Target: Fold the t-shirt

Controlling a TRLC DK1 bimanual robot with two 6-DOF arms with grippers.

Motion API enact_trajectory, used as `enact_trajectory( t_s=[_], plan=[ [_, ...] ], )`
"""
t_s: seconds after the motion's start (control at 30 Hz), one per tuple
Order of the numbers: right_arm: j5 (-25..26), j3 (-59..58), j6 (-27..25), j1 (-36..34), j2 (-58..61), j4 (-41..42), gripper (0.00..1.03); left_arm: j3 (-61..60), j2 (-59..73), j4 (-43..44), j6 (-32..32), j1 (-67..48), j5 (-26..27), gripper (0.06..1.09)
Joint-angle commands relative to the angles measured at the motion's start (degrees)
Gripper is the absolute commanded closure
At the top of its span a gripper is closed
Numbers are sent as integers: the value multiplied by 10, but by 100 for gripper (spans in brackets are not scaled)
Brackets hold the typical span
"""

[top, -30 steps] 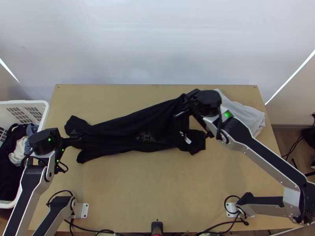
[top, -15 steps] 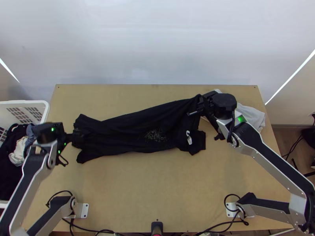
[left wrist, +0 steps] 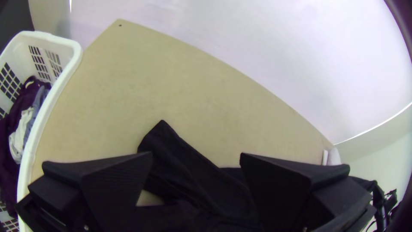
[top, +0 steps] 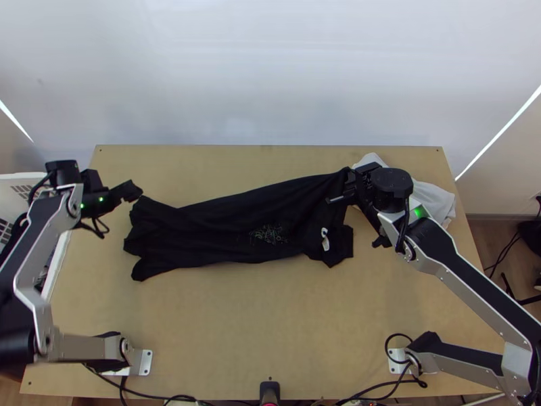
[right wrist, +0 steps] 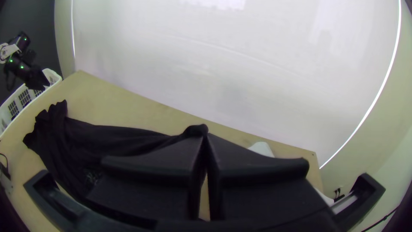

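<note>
Spread long and creased on the bench (top: 270,325), the black shirt (top: 230,233) lies between the basket (top: 13,176) and a white cloth (top: 436,199). My left claw (top: 128,191), wide and gripping nothing, hangs over the shirt's basket end; my right claw (top: 350,184), fingers pressed together, holds a bunched edge of the shirt at the end farther from the basket.

In the top view we lose part of the black shirt (top: 216,229) behind the right claw (top: 349,181) and some white cloth (top: 439,197) behind the right arm (top: 466,277); the left edge cuts off the basket (top: 20,178), and we find the shirt's print (top: 268,234) too small to read
</note>
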Motion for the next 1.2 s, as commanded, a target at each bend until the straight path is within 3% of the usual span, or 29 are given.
enact_trajectory(
  t_s=[0.0,0.37,0.47,0.67,0.77,1.17],
  plan=[
    [0,-2,2,1,-1,0,100,64,129,11,-14,16,40,10],
    [0,7,-2,-2,6,0,100,86,230,97,16,15,12,11],
    [0,7,-3,-2,8,0,100,88,239,110,17,9,-2,23],
    [0,16,-2,-5,15,0,100,89,251,107,33,-1,-8,25],
    [0,20,0,-5,17,0,100,91,252,110,33,-2,-31,47],
    [0,28,0,-6,20,0,100,87,257,106,32,-8,-43,50]
  ],
)
